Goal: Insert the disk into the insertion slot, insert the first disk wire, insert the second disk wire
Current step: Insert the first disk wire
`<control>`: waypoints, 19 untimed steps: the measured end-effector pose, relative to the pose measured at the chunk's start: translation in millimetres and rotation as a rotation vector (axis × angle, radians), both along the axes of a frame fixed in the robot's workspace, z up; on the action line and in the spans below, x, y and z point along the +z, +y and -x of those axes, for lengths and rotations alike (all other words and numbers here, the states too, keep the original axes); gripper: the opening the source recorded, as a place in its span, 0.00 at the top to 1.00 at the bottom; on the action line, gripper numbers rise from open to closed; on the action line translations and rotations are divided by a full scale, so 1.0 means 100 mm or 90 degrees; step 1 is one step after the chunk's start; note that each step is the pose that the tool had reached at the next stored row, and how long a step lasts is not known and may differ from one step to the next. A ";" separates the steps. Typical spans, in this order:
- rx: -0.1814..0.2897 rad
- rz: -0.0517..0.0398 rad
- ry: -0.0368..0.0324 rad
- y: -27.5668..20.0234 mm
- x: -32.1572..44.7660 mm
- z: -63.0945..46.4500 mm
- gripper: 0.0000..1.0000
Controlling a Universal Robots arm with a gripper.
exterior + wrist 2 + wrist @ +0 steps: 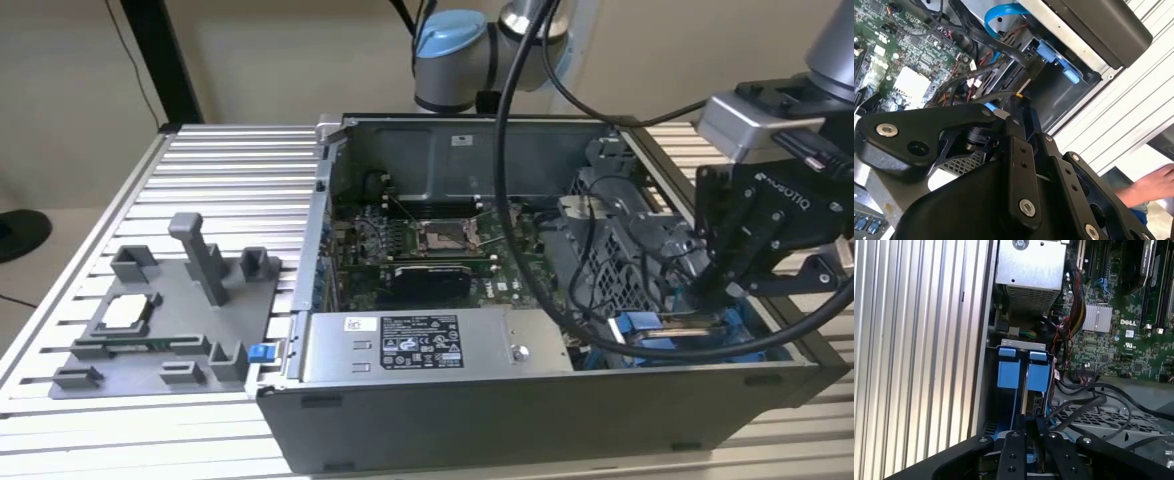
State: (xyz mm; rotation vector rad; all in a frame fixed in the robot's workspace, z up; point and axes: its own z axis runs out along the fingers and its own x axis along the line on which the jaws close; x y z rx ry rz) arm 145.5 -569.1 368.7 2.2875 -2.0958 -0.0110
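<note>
Ribbed aluminium table (227, 150) bore an open grey metal computer case (534, 420); the black robot gripper (703, 292) hung inside its near corner at the exterior view's right.
The grey power-supply box (427, 345) wore a white printed sticker. In the first wrist view, the blue-framed silver disk (1009, 374) sat in the grey metal insertion slot (1023, 343) directly ahead of the gripper, long axis along its approach. Whether the gripper clasped anything could not be told.

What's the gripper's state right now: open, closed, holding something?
Gripper: lowered at the insertion slot; not open, but whether it is holding anything cannot be told.
</note>
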 end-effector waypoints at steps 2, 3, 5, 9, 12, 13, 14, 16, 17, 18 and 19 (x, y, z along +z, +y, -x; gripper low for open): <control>0.000 0.0001 0.0000 0.000 -0.013 -0.02 1.00; 0.000 0.0002 0.0000 0.000 -0.016 -0.02 1.00; 0.000 0.0002 0.0000 0.000 -0.020 -0.02 1.00; 0.000 0.0001 0.0000 0.001 -0.023 -0.03 1.00; 0.000 0.0001 0.0000 0.001 -0.023 -0.03 1.00; 0.000 0.0001 0.0000 0.001 -0.023 -0.03 1.00; 0.000 0.0001 0.0000 0.001 -0.023 -0.03 1.00; 0.000 0.0000 0.0000 0.001 -0.024 -0.03 1.00; 0.000 0.0000 0.0000 0.001 -0.024 -0.03 1.00; 0.000 -0.0002 0.0000 0.002 -0.025 -0.03 1.00; 0.000 -0.0001 0.0000 0.002 -0.025 -0.03 1.00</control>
